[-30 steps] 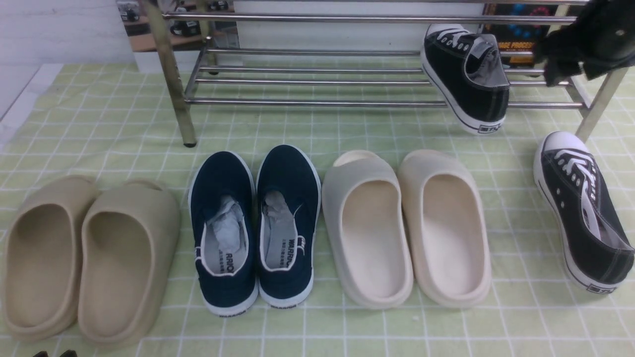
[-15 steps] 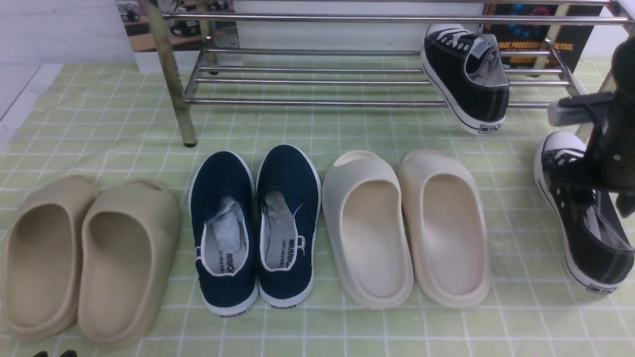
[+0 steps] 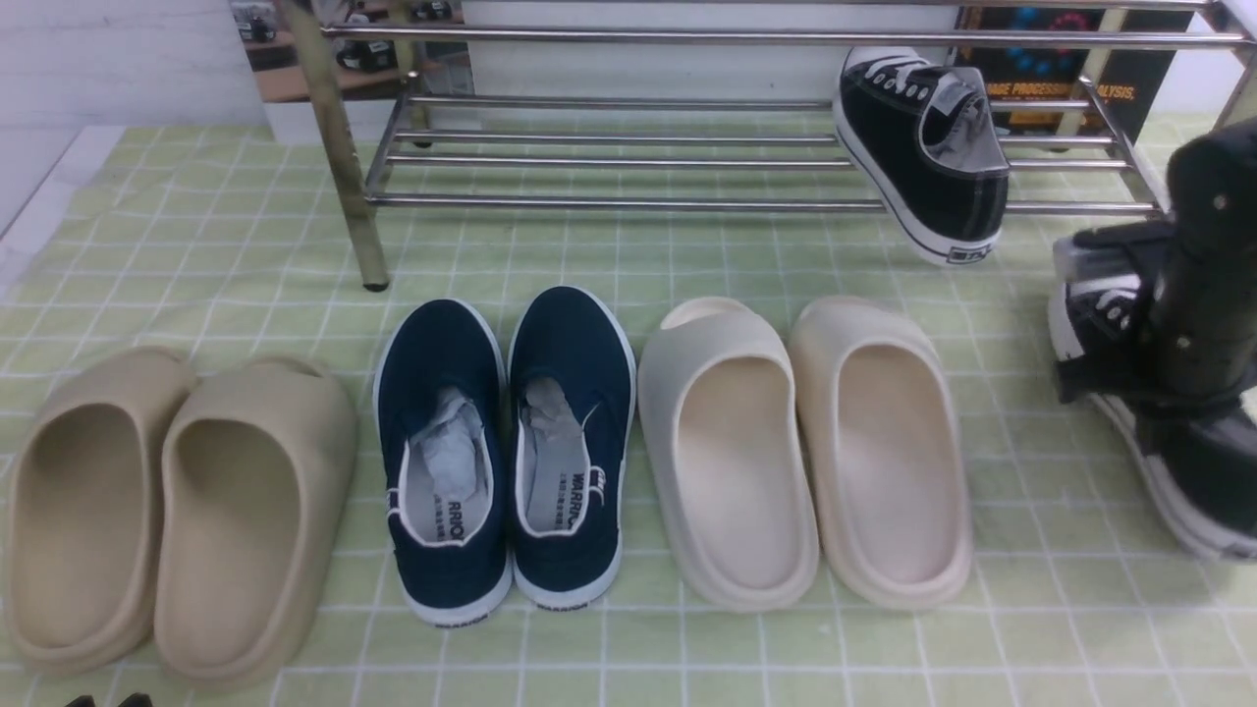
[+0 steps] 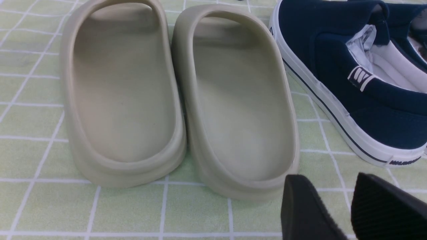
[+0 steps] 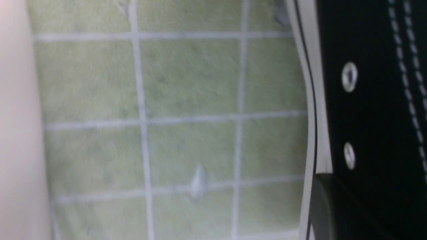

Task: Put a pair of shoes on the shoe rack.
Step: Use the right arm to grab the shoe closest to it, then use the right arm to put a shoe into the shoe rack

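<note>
Green gridded cloth (image 3: 609, 653) carries two tan slides (image 3: 231, 530), two cream slides (image 3: 889, 471), two navy slip-ons (image 3: 565, 452). Right pincer (image 3: 1110, 403), clamped on one of two black sneakers (image 3: 1203, 481), has shifted it; the left pincer's (image 4: 320, 206) fingertips stand apart.

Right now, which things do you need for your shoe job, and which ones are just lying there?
For the job:
- black sneaker on the rack
- black sneaker at my right pincer
- steel rack

Just lying there:
- navy shoes
- tan slides, far left
- cream slides
</note>
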